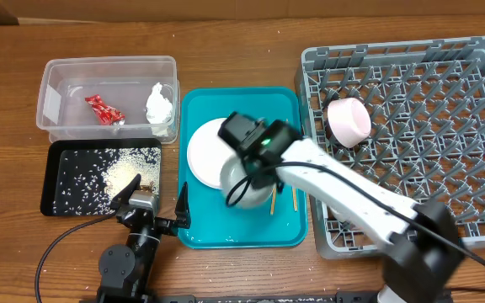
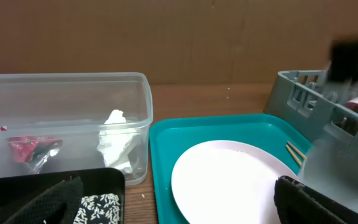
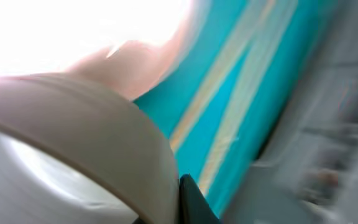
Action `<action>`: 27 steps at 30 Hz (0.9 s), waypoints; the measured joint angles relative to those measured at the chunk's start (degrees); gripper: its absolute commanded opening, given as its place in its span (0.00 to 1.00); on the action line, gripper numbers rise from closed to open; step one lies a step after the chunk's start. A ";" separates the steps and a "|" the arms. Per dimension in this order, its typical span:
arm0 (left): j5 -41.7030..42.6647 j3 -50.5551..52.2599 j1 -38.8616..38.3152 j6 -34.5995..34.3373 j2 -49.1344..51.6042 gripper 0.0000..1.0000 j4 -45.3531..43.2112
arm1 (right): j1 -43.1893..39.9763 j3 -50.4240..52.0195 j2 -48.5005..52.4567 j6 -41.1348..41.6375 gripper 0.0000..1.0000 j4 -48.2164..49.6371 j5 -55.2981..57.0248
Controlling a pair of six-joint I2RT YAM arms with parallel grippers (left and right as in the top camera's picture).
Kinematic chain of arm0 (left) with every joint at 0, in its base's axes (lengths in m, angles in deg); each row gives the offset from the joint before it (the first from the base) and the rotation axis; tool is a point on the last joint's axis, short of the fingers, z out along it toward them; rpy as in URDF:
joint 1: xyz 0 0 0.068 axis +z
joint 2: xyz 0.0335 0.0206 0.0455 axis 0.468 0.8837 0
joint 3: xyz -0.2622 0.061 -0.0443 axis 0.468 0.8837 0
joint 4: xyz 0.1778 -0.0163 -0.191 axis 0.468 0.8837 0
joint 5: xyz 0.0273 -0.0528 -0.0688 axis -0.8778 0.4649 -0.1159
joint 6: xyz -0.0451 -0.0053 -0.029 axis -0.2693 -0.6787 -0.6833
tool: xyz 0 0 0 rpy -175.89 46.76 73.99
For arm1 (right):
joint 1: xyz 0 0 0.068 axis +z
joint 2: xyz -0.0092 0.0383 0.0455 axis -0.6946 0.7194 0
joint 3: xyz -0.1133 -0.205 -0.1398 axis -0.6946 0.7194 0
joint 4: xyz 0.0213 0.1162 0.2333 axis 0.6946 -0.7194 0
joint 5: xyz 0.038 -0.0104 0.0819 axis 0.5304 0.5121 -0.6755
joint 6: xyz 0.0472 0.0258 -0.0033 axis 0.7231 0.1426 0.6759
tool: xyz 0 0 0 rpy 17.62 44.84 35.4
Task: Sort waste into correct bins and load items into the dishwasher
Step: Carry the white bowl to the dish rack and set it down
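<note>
Bowl [image 1: 247, 195] half-hidden under right arm [image 1: 343, 189] (right jaws unreadable, blurred); left jaws spread.

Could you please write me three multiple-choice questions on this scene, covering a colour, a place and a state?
1. What colour is the serving tray under the plate?
A) black B) teal C) grey
2. Where is the red wrapper?
A) on the plate B) on the serving tray C) in the clear tub
3. How is the left end effector?
A) open B) shut on the wrapper C) shut on nothing

Answers: 1 B, a teal rim shows all round the plate. 2 C, the wrapper lies inside the tub's walls, beside the napkin. 3 A, its fingers stand wide apart with nothing between them.
</note>
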 measured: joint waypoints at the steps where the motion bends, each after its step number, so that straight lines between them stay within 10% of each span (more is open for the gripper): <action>1: -0.02 0.00 0.00 0.00 0.00 1.00 0.00 | -1.11 -0.48 -1.53 2.82 0.04 -0.57 4.15; 17: 0.00 0.00 0.00 0.00 0.00 1.00 0.02 | -38.51 0.22 -5.42 23.56 0.04 -1.40 39.54; 27: 0.00 0.00 0.00 0.00 0.00 1.00 0.02 | -43.69 7.39 -0.37 23.37 0.04 2.93 47.43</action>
